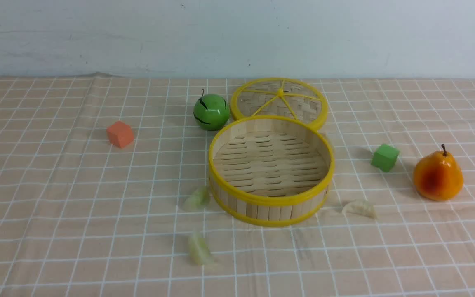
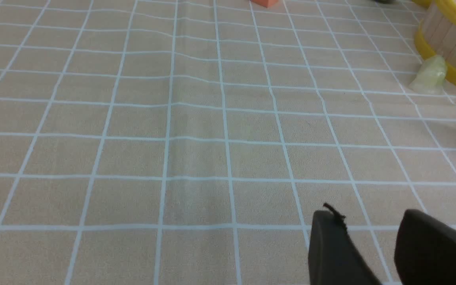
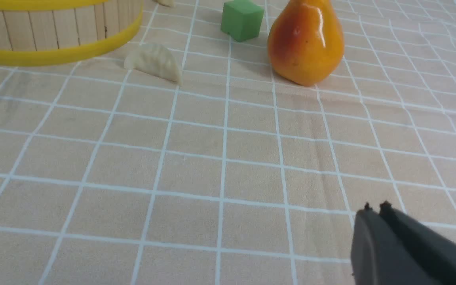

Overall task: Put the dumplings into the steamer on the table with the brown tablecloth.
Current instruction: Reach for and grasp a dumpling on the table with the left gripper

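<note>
The steamer [image 1: 270, 201], a round bamboo basket with yellow rims, stands empty mid-table on the brown tablecloth [image 1: 56, 206]. Four pale dumplings lie on the cloth: one touching its front-left wall [image 1: 196, 199], one nearer me [image 1: 200, 249], one at its front right [image 1: 359, 208], one behind its right side. Neither arm shows in the front view. In the left wrist view my left gripper [image 2: 370, 217] is open over bare cloth, well short of a dumpling [image 2: 430, 75] beside the steamer [image 2: 449, 35]. My right gripper [image 3: 375, 206] is shut on nothing, far from a dumpling [image 3: 153, 61].
A flat woven lid [image 1: 278, 103] leans behind the steamer, with a green watermelon [image 1: 211, 111] to its left. An orange cube [image 1: 120, 134] sits at the left. A green cube [image 1: 384, 157] and an orange pear [image 1: 438, 175] stand at the right.
</note>
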